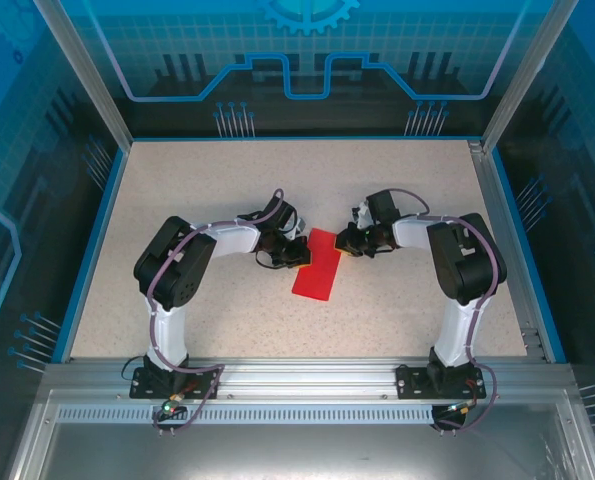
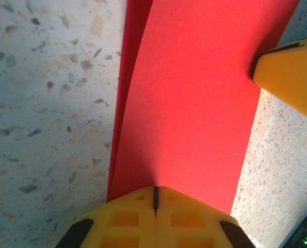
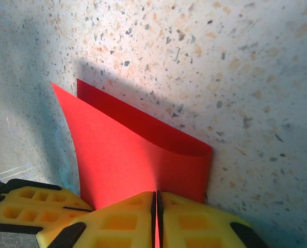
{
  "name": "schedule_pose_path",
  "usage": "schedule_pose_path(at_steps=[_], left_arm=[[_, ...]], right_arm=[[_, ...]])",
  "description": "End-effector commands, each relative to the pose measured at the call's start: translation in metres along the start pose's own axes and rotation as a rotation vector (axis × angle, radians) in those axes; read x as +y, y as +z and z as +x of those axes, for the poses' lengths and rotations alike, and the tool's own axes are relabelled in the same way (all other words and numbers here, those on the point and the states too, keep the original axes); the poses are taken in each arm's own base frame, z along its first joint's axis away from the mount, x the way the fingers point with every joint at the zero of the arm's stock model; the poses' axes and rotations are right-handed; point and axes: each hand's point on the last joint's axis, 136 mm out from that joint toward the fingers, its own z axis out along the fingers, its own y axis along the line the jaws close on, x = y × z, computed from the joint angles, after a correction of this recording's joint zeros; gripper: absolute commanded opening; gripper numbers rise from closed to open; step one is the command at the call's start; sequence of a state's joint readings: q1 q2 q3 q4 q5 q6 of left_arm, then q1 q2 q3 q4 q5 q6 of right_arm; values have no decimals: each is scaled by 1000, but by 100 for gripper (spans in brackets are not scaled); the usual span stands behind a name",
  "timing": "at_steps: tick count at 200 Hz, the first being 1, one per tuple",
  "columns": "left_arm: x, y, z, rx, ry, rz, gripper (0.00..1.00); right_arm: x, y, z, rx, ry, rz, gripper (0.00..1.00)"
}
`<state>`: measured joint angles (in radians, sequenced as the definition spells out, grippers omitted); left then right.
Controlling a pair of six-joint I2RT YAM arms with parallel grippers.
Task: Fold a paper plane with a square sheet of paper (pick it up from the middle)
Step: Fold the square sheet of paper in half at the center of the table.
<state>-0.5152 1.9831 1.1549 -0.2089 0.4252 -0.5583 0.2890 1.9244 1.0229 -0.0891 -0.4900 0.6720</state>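
Contact on both sides of the sheet! The left jaws are clamped shut on the square sheet of paper (image 2: 189, 103), their yellow pads (image 2: 189, 219) meeting with the red edge caught in the seam between them. The right jaws are at it too, slightly open, from the other side, with a sliver of red showing in their seam.

Just ahead of the right jaws the sheet is doubled over into two layers. The bend (image 3: 202, 150) off to their right is a soft, rounded loop, not a pressed crease. The likely reason for using both arms is that one side pins the layers in line while the other works the fold, so nothing slides on the bench (image 2: 45, 103).

Ahead of the left jaws the top layer runs away as a long strip. The under layer peeks out to its left, so the edges sit a touch off. Up and to the right of the left jaws, another yellow pad (image 2: 290, 70) touches the sheet's edge, and by the look of it that one belongs to the right arm.

From above, the sheet lies between the two sets of jaws, mid-bench, as a half-width rectangle. Its long axis runs near to far, with the far end leaning slightly right. Both sets of jaws sit toward that far end. No nose, no dart yet, so this looks like early folding.
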Motion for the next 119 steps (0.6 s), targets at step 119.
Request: schedule_pose_path(at_steps=[119], left_arm=[[41, 14, 29, 90, -45, -139, 0]], right_arm=[[-19, 8, -8, 19, 44, 94, 13]])
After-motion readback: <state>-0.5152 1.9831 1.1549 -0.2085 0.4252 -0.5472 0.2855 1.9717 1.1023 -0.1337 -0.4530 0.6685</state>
